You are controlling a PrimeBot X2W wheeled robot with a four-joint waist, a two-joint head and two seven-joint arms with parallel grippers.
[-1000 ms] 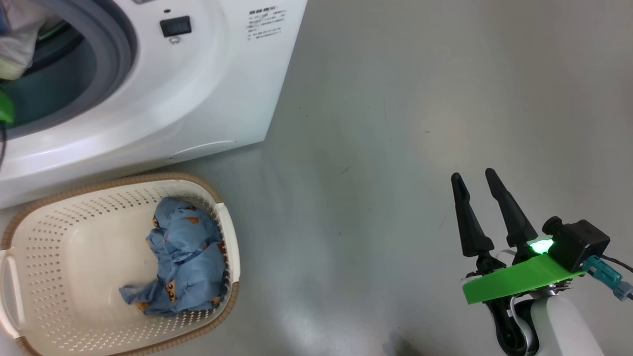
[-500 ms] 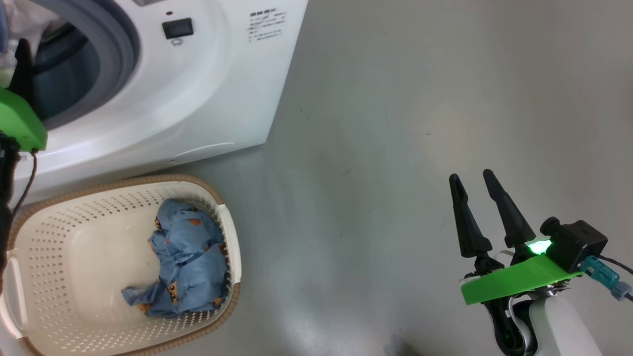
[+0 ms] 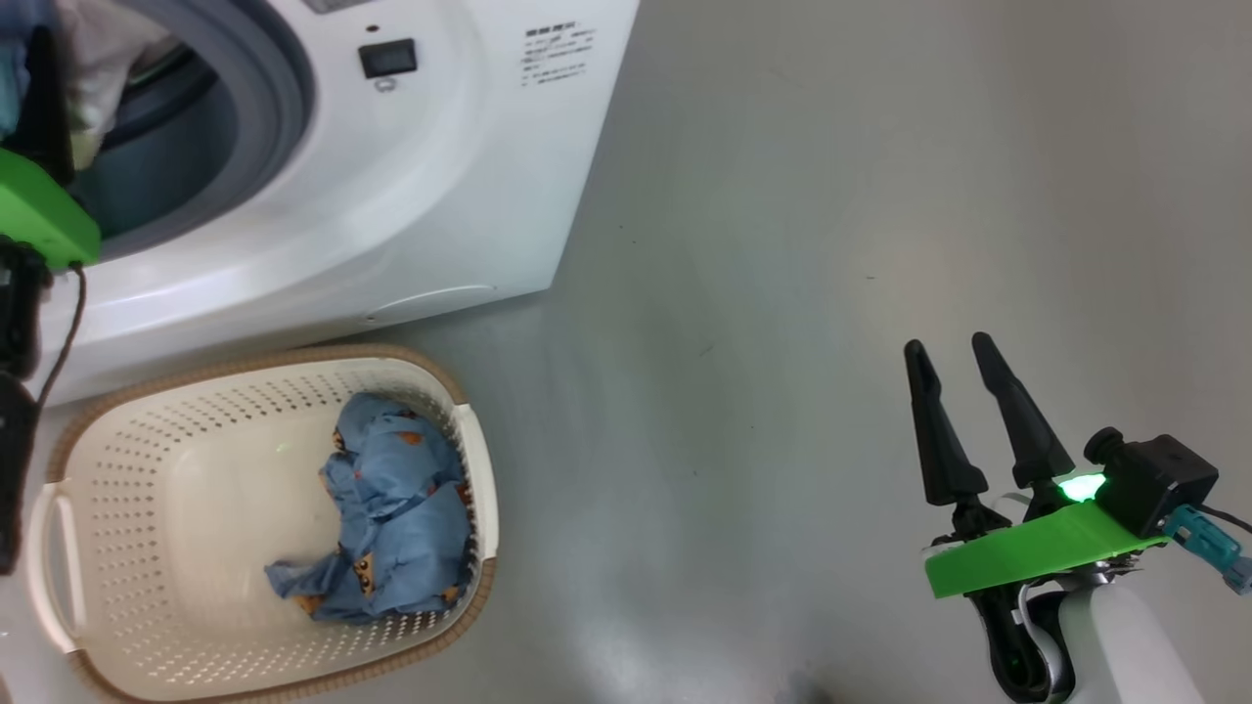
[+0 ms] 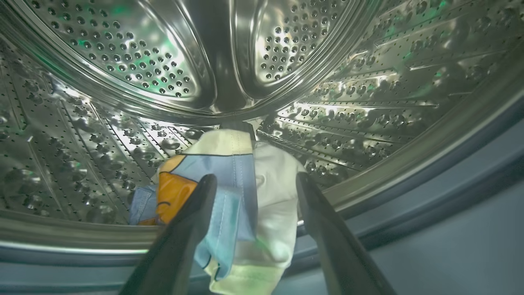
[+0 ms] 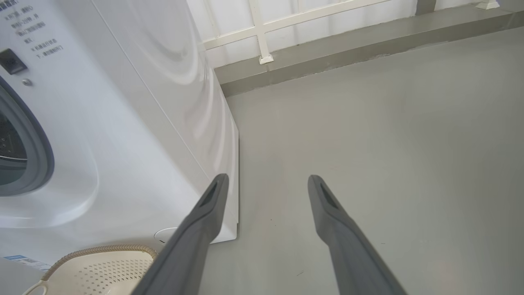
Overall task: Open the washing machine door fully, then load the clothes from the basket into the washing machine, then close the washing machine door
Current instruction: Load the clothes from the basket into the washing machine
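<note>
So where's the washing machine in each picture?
Head view: the washing machine sits at the upper left, above the basket.
Left wrist view: we look straight into its steel drum.
Right wrist view: the washing machine takes the left half.
Shared landmark: the grey rubber ring around its opening.

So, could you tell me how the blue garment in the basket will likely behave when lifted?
The blue garment lies crumpled in folds, so it will probably droop and trail. Being thin cloth, it seems light; the perforated basket should hardly shift.
</note>
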